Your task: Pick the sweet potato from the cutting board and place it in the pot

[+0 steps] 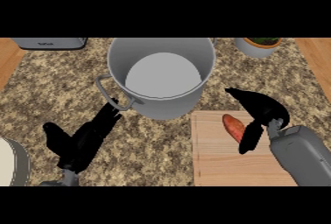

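Observation:
An orange sweet potato [233, 126] lies on the wooden cutting board [223, 164] at the lower right. My right hand [263, 113] hovers over its right side, fingers arched above it and thumb hanging down beside its lower end, not closed round it. A tall grey pot [161, 78] with a side handle stands at the centre back, just beyond the board's far left corner. My left hand [84, 142] rests open at the lower left, fingers pointing up toward the pot's handle.
A grey appliance [50, 42] sits at the back left and a potted plant [260, 45] at the back right. A pale plate's edge [13, 164] shows at the left border. The counter is speckled granite.

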Controlling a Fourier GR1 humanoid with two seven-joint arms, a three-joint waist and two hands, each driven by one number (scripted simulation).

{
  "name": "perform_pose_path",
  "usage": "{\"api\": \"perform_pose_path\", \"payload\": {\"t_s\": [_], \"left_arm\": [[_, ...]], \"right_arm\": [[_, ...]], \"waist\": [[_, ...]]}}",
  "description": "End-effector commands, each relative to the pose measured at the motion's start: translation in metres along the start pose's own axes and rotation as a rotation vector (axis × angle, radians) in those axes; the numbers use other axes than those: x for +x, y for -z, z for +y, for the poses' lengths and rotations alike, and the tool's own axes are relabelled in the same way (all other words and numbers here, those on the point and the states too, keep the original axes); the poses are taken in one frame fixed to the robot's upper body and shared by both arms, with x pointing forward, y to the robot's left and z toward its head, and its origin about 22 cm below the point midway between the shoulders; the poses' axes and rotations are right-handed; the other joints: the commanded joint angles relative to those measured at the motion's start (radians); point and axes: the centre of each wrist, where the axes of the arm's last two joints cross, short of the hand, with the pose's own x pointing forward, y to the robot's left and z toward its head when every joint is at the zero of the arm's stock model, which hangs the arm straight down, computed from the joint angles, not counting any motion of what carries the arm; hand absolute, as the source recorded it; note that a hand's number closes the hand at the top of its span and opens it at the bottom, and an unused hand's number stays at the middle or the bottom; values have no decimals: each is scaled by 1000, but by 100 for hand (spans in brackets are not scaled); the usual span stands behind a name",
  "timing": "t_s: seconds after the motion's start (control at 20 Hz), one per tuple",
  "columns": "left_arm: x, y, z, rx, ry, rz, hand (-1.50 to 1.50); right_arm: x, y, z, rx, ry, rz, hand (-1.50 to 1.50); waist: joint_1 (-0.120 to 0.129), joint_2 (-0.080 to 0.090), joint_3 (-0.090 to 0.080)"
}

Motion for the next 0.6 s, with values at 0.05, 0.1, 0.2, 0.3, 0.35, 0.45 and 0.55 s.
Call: {"api": "perform_pose_path", "payload": {"t_s": [0.05,0.1,0.2,0.3,0.35,0.45,0.55], "left_arm": [[9,11,7,3,-4,-6,0],[-6,24,-10,-8,-9,4,0],[-11,-9,3,0,-8,12,0],[14,-5,7,-3,9,-18,0],[8,10,-2,5,1,-10,0],[1,1,9,2,11,-11,0],[-10,8,-10,19,-7,-1,0]], "right_arm": [[-8,1,13,19,-34,15,-150],[-15,17,12,16,-39,11,-150],[1,10,23,23,-31,21,-150],[-18,11,14,21,-33,30,-150],[-28,2,25,27,-27,28,-150],[-38,11,2,23,-32,37,-150],[-11,24,40,22,-61,35,-150]], "waist": [[-3,0,0],[-2,1,0],[1,0,0],[0,0,0],[-4,0,0],[-1,0,0],[0,1,0]]}}
